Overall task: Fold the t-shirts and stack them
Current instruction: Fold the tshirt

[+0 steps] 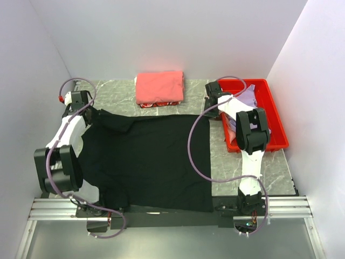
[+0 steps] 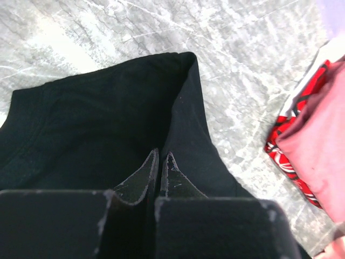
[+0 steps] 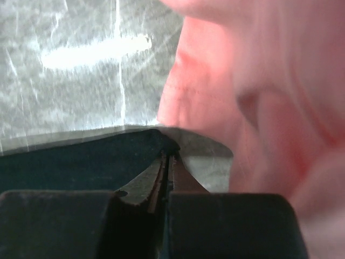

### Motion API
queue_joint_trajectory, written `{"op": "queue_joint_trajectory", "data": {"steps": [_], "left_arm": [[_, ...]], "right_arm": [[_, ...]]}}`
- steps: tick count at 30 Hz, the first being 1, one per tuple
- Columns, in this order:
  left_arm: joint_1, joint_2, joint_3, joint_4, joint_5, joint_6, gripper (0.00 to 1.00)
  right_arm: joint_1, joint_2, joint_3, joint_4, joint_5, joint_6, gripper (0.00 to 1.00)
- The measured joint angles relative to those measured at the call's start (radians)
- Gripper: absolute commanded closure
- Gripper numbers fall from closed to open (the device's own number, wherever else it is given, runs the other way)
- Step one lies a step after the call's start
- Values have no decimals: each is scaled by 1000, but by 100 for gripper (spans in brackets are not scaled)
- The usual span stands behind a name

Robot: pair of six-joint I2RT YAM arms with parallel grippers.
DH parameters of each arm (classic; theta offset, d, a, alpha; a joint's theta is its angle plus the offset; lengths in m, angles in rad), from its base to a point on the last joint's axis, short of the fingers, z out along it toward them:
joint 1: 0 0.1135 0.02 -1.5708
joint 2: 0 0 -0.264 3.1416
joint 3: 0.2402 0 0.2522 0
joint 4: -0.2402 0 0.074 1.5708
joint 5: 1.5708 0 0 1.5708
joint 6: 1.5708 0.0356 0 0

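My left gripper point(image 2: 160, 164) is clamped on the black shirt point(image 2: 91, 124) at its far left corner. My right gripper point(image 3: 168, 164) is pinched tight on its corner.

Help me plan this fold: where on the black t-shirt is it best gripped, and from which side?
The two far corners, from above. The black t-shirt lies spread flat on the table, so only its thin edge can be pinched, and one corner per arm should hold it taut. The left gripper and right gripper each have jaws shut on a far corner.
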Motion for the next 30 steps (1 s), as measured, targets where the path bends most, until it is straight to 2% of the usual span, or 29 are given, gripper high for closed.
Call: {"op": "queue_joint_trajectory", "data": {"steps": [12, 21, 30], "left_arm": [[0, -268, -147, -39, -33, -58, 99], [0, -507, -270, -166, -142, -182, 99], [0, -728, -386, -287, -209, -316, 99]], "right_arm": [[69, -248, -150, 19, 30, -62, 100], [101, -438, -319, 27, 63, -52, 100], [115, -540, -452, 36, 69, -29, 100]]}}
